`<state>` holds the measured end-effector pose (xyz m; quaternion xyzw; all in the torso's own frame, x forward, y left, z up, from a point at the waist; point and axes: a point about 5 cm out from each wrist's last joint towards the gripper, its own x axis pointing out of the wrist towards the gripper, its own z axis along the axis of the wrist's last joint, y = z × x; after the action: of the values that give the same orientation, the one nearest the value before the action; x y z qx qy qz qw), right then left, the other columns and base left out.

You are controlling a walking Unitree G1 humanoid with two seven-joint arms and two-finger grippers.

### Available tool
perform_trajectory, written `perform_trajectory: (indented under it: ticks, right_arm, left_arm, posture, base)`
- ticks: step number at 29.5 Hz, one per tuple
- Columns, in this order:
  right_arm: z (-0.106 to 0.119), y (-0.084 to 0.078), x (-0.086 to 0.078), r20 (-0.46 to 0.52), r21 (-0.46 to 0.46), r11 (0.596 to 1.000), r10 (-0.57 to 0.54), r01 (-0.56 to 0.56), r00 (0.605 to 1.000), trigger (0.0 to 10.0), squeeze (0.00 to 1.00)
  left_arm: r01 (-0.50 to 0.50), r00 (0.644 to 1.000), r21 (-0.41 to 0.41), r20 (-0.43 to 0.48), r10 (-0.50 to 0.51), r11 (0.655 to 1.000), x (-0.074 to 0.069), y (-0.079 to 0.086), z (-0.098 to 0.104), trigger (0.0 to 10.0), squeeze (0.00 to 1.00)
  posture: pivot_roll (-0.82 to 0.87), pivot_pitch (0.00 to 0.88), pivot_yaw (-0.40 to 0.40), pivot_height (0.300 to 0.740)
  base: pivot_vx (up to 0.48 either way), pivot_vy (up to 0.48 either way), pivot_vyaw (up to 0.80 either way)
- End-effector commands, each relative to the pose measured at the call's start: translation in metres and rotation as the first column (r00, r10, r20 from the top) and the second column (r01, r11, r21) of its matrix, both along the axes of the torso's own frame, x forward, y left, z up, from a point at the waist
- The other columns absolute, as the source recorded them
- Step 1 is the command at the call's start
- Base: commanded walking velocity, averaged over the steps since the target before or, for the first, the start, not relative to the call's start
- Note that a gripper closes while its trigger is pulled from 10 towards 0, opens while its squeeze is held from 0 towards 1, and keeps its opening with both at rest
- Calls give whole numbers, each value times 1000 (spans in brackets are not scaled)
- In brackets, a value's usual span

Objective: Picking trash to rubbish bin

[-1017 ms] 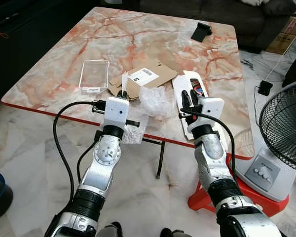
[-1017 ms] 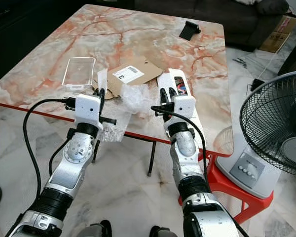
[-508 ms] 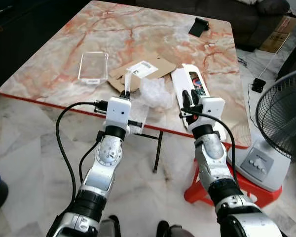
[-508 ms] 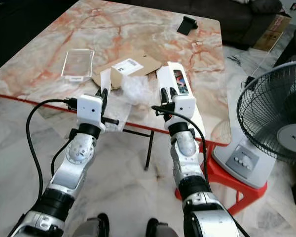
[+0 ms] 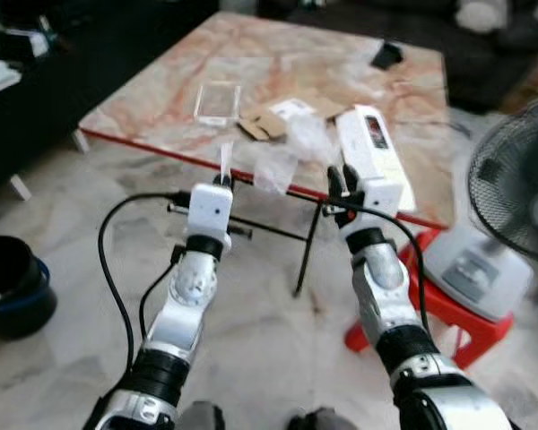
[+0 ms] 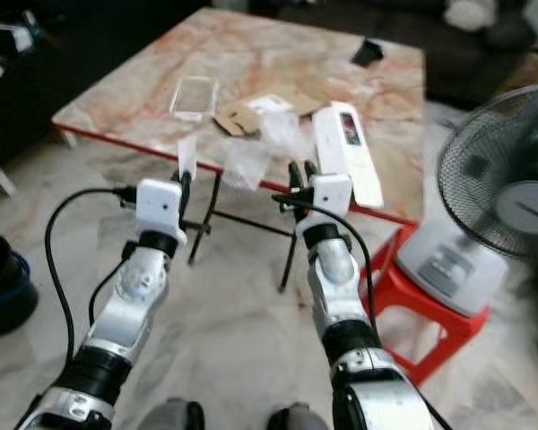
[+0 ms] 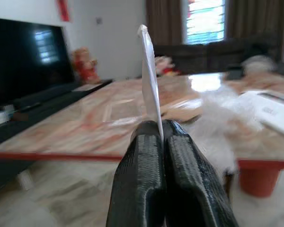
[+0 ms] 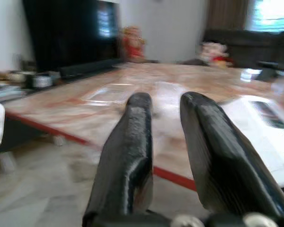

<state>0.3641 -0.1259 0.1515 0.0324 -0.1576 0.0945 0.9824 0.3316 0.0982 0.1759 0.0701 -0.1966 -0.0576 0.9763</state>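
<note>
**Paper strip in the left claw, bin low to the robot's left**

Nearest to me, my left claw (image 5: 224,176) was clamped shut on a thin white paper strip (image 5: 225,159), which stood upright above the fingertips, its long axis vertical. My right claw (image 5: 343,178) hung level beside it, fingers slightly apart and holding nothing. Both sat over the pale marble floor (image 5: 63,358), short of the counter (image 5: 152,98). The dark rubbish bin (image 5: 9,287) stood on the floor well off to the left, nearer the left arm, so I judged the carry would turn that way. Farther on, the counter held crumpled clear plastic (image 5: 273,166), cardboard (image 5: 269,125) and a white box (image 5: 372,148). The bin's far side was cut off at the frame edge, and everything was motion-blurred.
</note>
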Motion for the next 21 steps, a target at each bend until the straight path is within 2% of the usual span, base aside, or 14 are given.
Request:
perform_trajectory:
  ticks: [1,5,10,12,13,18,19,21]
  right_arm:
    - [-9,0,-2,-38,10,1000,0,1,999,10000,0]
    - [-19,-5,-3,-96,31,1000,3,0,995,10000,0]
    - [-34,-16,-4,-183,54,998,-13,23,983,10000,0]
    - [-48,-26,-8,-255,55,997,-32,48,966,10000,0]
    - [-63,-36,-13,-328,53,996,-45,66,944,10000,0]
    - [-97,-56,-30,-492,-19,993,-109,115,864,10000,0]
    - [-112,-64,-39,-555,-57,990,-137,126,821,10000,0]
    - [-116,-66,-42,-575,-69,989,-145,129,805,10000,0]
  left_arm:
    - [-21,995,-19,-93,19,1000,0,9,-20,10000,0]
    - [-52,976,-69,-215,37,996,-1,22,-48,10000,0]
    - [-104,944,-106,-325,64,989,-6,37,-75,10000,0]
    - [-143,912,-97,-400,93,985,-12,47,-95,10000,0]
    - [-162,877,-81,-468,106,984,-18,54,-114,10000,0]
    - [-155,795,-49,-599,95,987,-34,60,-150,10000,0]
    - [-165,745,-18,-658,112,986,-43,64,-166,10000,0]
    - [-168,727,-5,-676,121,986,-46,66,-171,10000,0]
  posture:
    - [84,147,-71,740]
    - [86,159,-72,740]
    - [83,163,-74,740]
    - [83,165,-76,740]
    - [79,168,-78,740]
    - [81,169,-84,740]
    - [81,169,-84,740]
    - [81,169,-84,740]
  base:
    - [0,0,0]
    - [0,0,0]
    - [0,0,0]
    - [0,0,0]
    - [0,0,0]
    - [0,0,0]
    - [0,0,0]
    - [0,0,0]
